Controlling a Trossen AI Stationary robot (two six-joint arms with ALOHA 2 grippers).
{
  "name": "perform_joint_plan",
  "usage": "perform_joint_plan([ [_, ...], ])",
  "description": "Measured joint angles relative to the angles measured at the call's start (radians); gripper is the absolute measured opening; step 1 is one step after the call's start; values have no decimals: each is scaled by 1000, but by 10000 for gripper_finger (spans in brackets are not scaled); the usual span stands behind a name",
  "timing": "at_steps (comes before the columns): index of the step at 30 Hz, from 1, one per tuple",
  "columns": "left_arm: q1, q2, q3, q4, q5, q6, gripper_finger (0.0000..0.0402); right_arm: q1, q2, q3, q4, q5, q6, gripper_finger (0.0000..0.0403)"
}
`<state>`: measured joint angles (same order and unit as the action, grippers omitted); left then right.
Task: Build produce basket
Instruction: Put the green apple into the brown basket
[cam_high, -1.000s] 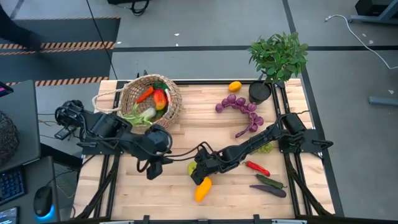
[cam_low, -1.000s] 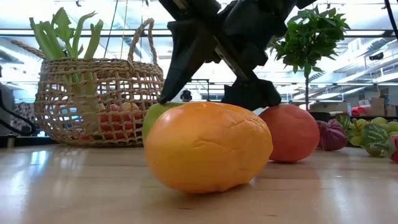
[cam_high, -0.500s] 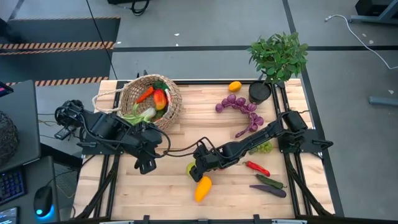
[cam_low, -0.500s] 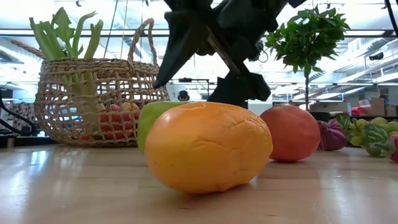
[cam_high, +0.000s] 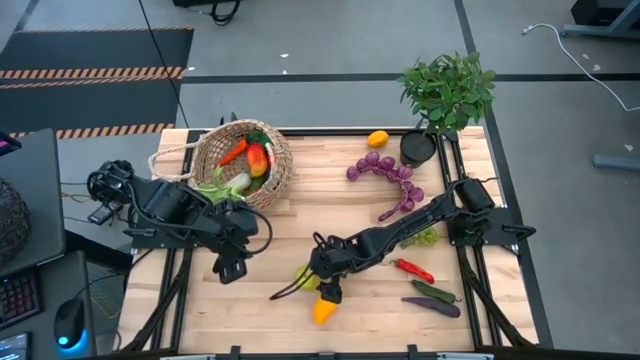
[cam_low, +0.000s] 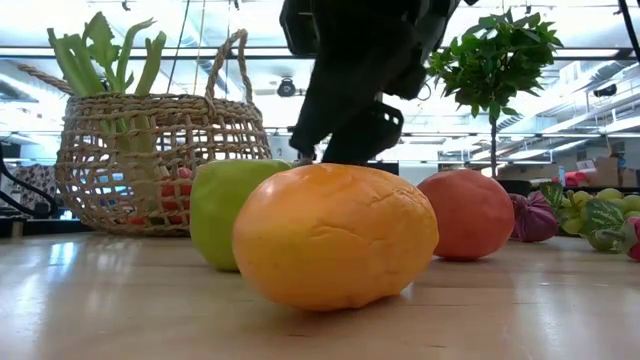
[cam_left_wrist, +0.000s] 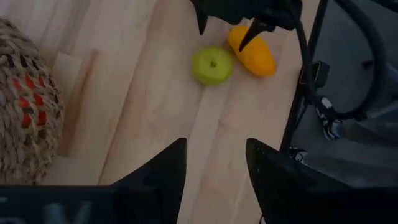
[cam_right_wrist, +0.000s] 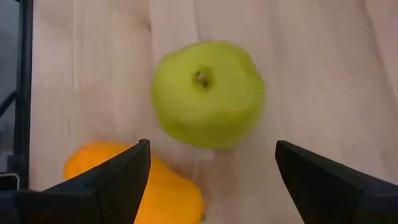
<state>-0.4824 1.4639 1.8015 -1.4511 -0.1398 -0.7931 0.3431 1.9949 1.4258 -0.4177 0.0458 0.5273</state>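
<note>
The tan wicker basket (cam_high: 245, 160) (cam_low: 150, 160) stands at the far left of the table, holding a leek, a carrot and a red-yellow pepper. A green apple (cam_right_wrist: 208, 93) (cam_high: 303, 276) rests on the table next to an orange pepper (cam_high: 323, 308) (cam_low: 335, 235). My right gripper (cam_right_wrist: 214, 180) (cam_high: 320, 282) hangs open over the orange pepper's end, beside the apple and clear of it. My left gripper (cam_left_wrist: 214, 177) (cam_high: 229, 267) is open and holds nothing, near the table's left side between basket and apple.
A red tomato (cam_low: 472, 213) lies behind the orange pepper. Purple grapes (cam_high: 385, 172), a small orange fruit (cam_high: 377, 139), green grapes (cam_high: 427, 237), a red chili (cam_high: 415, 270) and dark long vegetables (cam_high: 433, 298) lie on the right half. A potted plant (cam_high: 445, 95) stands at the far right corner.
My left gripper has shifted slightly to the left. My right gripper has turned beside the green apple and risen slightly. In the low view the apple now shows farther left from behind the orange pepper.
</note>
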Motion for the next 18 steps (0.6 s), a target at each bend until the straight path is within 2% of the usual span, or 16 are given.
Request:
perform_joint_plan([
  [9,0,0,0,0,6,-5,173,17,0,0,89,21,-48,348],
  [13,0,0,0,0,6,29,172,43,0,0,72,45,-121,348],
  [18,1,0,0,-1,6,86,173,48,0,0,103,68,-135,348],
])
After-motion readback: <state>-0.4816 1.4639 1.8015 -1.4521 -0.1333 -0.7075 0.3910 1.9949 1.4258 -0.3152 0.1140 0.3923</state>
